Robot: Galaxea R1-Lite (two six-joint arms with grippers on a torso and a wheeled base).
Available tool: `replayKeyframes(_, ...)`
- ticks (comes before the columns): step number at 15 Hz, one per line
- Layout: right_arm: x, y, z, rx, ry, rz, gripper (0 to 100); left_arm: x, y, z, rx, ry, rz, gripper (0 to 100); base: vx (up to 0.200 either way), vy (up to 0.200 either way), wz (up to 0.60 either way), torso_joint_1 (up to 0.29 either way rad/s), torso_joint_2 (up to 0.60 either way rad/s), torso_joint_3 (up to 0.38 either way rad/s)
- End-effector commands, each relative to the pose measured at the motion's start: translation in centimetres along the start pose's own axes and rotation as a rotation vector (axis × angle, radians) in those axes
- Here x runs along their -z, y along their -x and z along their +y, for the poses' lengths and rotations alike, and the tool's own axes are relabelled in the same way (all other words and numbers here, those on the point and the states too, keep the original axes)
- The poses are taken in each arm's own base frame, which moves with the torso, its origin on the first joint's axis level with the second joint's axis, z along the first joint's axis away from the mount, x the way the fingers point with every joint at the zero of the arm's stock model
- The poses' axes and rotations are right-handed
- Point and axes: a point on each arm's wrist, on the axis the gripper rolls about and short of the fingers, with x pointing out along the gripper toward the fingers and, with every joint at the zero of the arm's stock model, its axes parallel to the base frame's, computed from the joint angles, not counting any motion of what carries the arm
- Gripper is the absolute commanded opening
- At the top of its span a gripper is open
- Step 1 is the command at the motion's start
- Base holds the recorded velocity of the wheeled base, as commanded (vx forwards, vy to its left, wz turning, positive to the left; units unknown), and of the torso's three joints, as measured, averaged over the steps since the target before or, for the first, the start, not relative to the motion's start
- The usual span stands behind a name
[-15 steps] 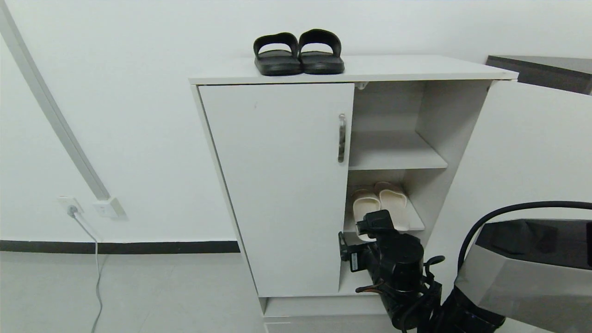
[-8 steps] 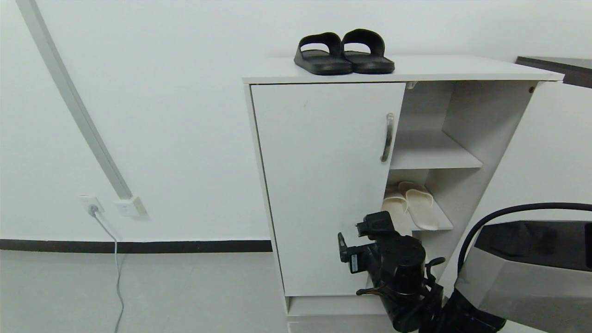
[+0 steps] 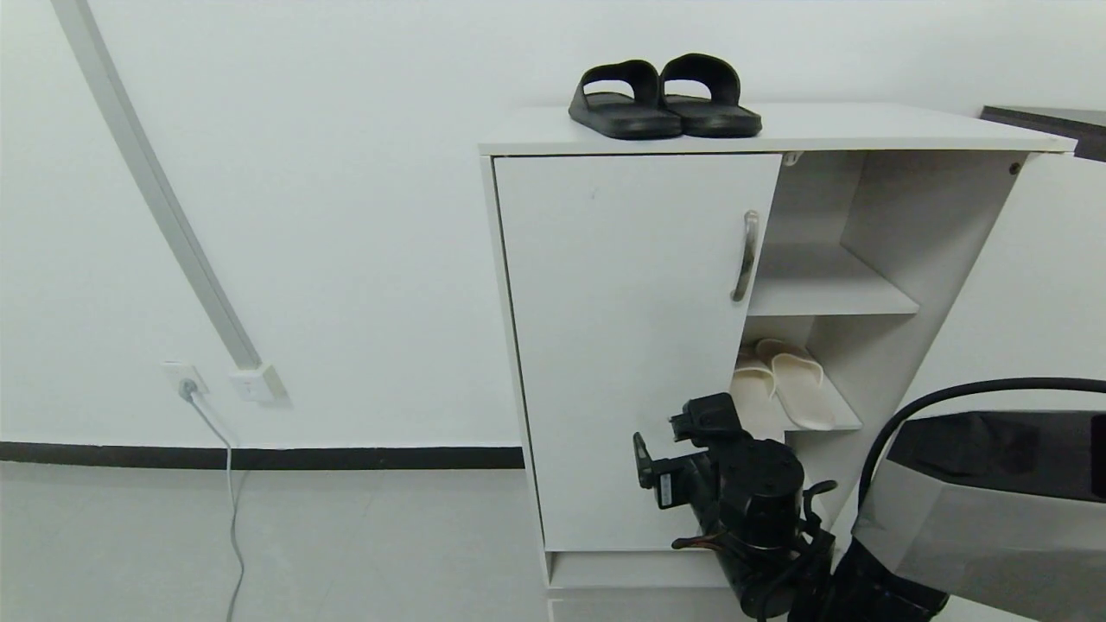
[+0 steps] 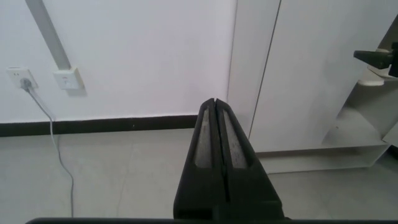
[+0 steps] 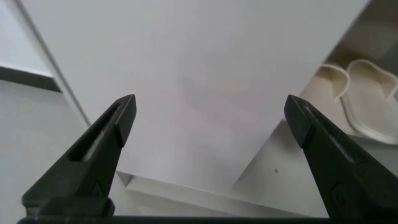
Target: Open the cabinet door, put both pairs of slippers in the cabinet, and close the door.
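Took the step in hand to be fetching the black pair point(image 3: 665, 91) from the cabinet point(image 3: 864, 128) top, with the white pair point(image 3: 782, 393) already lying on the lower shelf point(image 3: 851, 423) inside. Found the right gripper point(image 5: 208, 112) spread wide and holding nothing, low before the shut left door point(image 3: 631, 345). Found the left gripper point(image 4: 214, 106) pressed closed on nothing, off to the cabinet's left, facing wall and floor.

Judged it best to raise the right gripper well clear of the left door and its handle point(image 3: 743, 257), come in over the top edge, and pinch both black slippers together at the straps, where touching side by side. Needed care not to shove them back toward the wall. Reckoned the upper shelf point(image 3: 829, 298) the likely spot for them.

Counted two black slippers, two white, two doors (the right door point(image 3: 1054, 285) swung open), two shelves, one handle, two sockets point(image 3: 257, 383) on the wall.
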Motion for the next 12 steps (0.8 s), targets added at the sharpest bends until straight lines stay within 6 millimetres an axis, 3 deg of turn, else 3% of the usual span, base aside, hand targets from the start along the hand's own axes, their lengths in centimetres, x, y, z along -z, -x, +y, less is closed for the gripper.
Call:
replayKeyframes(1,0.22,0.1,-0.04,-0.001,0.006,0.008,100,-0.04,0.01,0.0,0.0,-0.001,-0.001,0,0.0,0.0,0.0,0.0,0.0,0.0)
replayKeyframes(8,0.44,0.27,-0.17,0.002,0.02,0.017,100,0.0,0.0,0.0,0.0,-0.001,0.0,0,0.0,0.0,0.0,0.0,0.0,0.0)
replayKeyframes(12,0.49,0.34,-0.21,0.002,0.021,0.018,100,0.0,0.0,0.0,0.0,-0.001,0.0,0,0.0,0.0,0.0,0.027,-0.32,-0.294)
